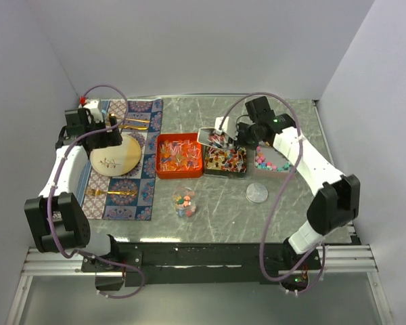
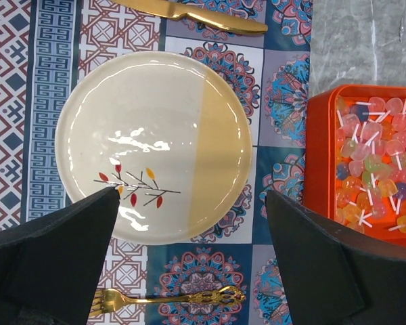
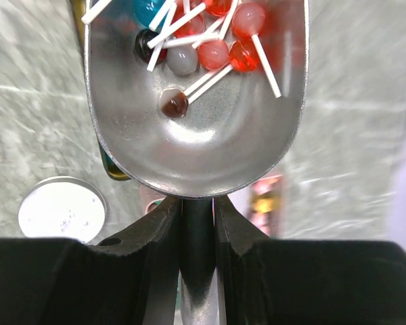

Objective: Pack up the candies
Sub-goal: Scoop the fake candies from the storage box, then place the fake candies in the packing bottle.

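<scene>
The table point(image 1: 223, 217) is grey marble w/ walls on left, far and right. On its left part lies a patterned placemat point(image 1: 147, 183), long axis near-to-far, w/ a round plate point(image 1: 125, 162) on it. Your left gripper point(image 2: 189, 203) hangs above this plate, fingers point(image 2: 74, 244) spread wide, nothing between them.

The candies point(image 1: 223, 159) sit in three trays, in a row left-to-right at approx. table centre. The orange tray point(image 1: 159, 156) holds pale lollipops point(image 2: 369, 156), pink, yellow, green, blue; their white sticks point every way. The middle tray point(image 1: 224, 175) holds red and orange pieces, the right tray point(image 1: 271, 171) pink and blue ones.

Your right gripper point(image 3: 197, 217) pinches the handle of a metal scoop point(image 3: 196, 142), both fingers point(image 3: 155, 237) pressed on it. In the top view the scoop's long axis runs left-right, mouth to the left, over the far left corner of the middle tray. Inside lie scoop lollipops point(image 3: 220, 54), mostly red, one teal, one grey, sticks slanted and crossed. One dark brown ball point(image 3: 174, 103) lies apart, nearer the handle.

Bare marble shows between trays and near edge; there you see a round silver lid point(image 1: 256, 193) and, left of it, a small clear container point(image 1: 185, 203) w/ mixed-colour candies.
</scene>
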Robot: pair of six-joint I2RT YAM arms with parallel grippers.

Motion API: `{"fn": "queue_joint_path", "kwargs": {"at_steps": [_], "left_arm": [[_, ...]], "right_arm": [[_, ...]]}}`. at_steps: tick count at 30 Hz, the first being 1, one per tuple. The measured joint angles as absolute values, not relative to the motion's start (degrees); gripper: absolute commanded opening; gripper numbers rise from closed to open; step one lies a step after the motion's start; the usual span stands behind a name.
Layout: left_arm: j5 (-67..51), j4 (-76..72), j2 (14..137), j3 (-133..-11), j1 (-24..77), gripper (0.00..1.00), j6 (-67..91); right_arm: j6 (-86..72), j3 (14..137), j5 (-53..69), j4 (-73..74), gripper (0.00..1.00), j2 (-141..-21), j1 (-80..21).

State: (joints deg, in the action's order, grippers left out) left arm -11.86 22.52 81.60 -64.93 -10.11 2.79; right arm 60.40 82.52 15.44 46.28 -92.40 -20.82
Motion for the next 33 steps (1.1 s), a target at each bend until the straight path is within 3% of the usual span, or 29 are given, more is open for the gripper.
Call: {"fn": "queue_joint_path", "kwargs": {"at_steps": [10, 24, 33], "left_arm": [[-12.36, 22.15, 80.55, -64.93, -10.11, 0.97, 6.68], [-12.91, 21.65, 72.84, -63.90, -10.11, 0.96, 9.34], [-13.76, 21.71, 70.28, -61.19, -10.11, 0.96, 10.37]], "right_arm": [[65.78, 84.38, 9.30, 56.01, 0.00, -84.09, -35.03], [66.50, 84.03, -2.87, 62.74, 0.00, -85.91, -51.20], [65.69, 84.36, -12.03, 63.07, 0.00, -91.39, -54.13]]}}
